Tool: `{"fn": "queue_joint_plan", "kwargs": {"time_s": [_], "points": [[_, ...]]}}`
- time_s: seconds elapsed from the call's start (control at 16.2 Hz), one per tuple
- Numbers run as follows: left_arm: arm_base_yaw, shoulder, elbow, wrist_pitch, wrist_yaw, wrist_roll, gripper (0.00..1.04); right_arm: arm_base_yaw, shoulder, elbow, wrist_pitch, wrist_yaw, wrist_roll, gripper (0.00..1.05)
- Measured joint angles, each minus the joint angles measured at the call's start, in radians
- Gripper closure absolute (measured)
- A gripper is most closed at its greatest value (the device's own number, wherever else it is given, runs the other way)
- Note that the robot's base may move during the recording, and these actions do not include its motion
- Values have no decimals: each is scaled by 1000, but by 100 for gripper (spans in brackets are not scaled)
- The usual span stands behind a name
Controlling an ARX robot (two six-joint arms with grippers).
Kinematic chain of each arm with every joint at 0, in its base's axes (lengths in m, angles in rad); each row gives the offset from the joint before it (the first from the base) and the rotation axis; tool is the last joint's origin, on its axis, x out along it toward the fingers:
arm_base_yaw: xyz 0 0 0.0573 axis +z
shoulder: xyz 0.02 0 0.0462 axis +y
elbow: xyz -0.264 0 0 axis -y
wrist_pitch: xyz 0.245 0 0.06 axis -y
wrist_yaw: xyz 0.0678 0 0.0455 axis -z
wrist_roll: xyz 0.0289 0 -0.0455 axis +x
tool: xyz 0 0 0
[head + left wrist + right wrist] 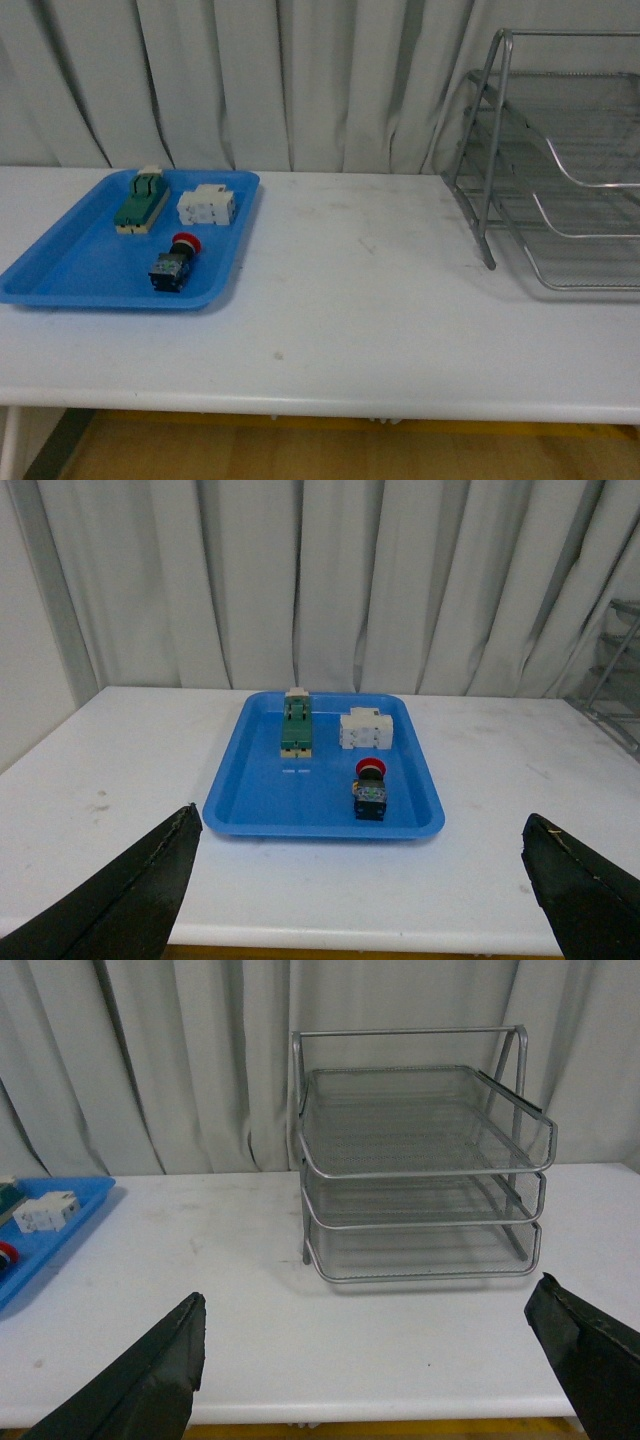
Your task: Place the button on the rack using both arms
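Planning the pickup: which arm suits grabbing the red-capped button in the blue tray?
Left. The left fingers, open, frame the red-capped push button in the blue plastic tray; the right fingers face the silver wire-mesh rack.

Lab-style test setup: white table, grey curtain backdrop

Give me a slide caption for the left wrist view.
Open left gripper faces a blue tray holding the button, a green switch and a white block.
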Motion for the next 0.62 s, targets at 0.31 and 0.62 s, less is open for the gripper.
{"fn": "queue_joint_plan", "kwargs": {"time_s": [0.31,0.62], "points": [[0,0,0,0,0,0,7,0,0,0,0,0,0,6],[0,0,0,0,0,0,7,0,0,0,0,0,0,6]]}}
